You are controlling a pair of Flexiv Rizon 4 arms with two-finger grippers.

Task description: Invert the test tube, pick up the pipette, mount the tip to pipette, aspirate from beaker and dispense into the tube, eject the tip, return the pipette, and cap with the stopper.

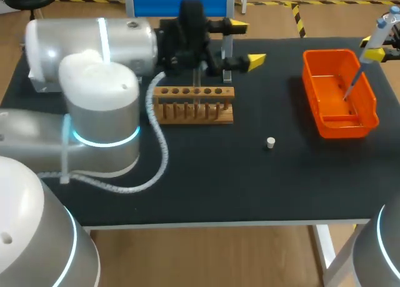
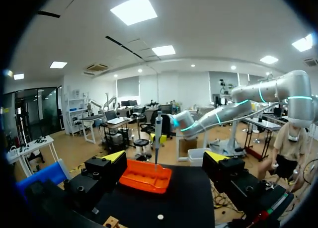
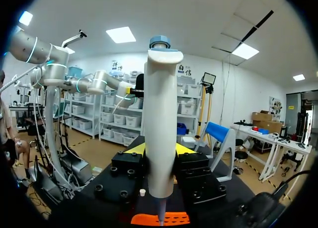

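Observation:
My right gripper (image 1: pixel 379 49) is shut on the white pipette (image 1: pixel 365 59) at the table's far right. The pipette hangs upright with its thin tip (image 1: pixel 347 94) down inside the orange bin (image 1: pixel 325 121). In the right wrist view the pipette (image 3: pixel 160 123) stands clamped between my right gripper's (image 3: pixel 159 151) fingers. My left gripper (image 1: pixel 245 44) is open and holds nothing, hovering just behind the wooden tube rack (image 1: pixel 194 105). A clear tube (image 1: pixel 197 93) seems to stand in the rack. The small white stopper (image 1: pixel 270 142) lies on the black mat.
From the left wrist, the orange bin (image 2: pixel 145 176) and the pipette (image 2: pixel 157 138) are ahead of my open left gripper (image 2: pixel 165 161), with the stopper (image 2: pixel 160 217) nearer. A grey cable (image 1: pixel 159 149) loops over the mat beside the rack.

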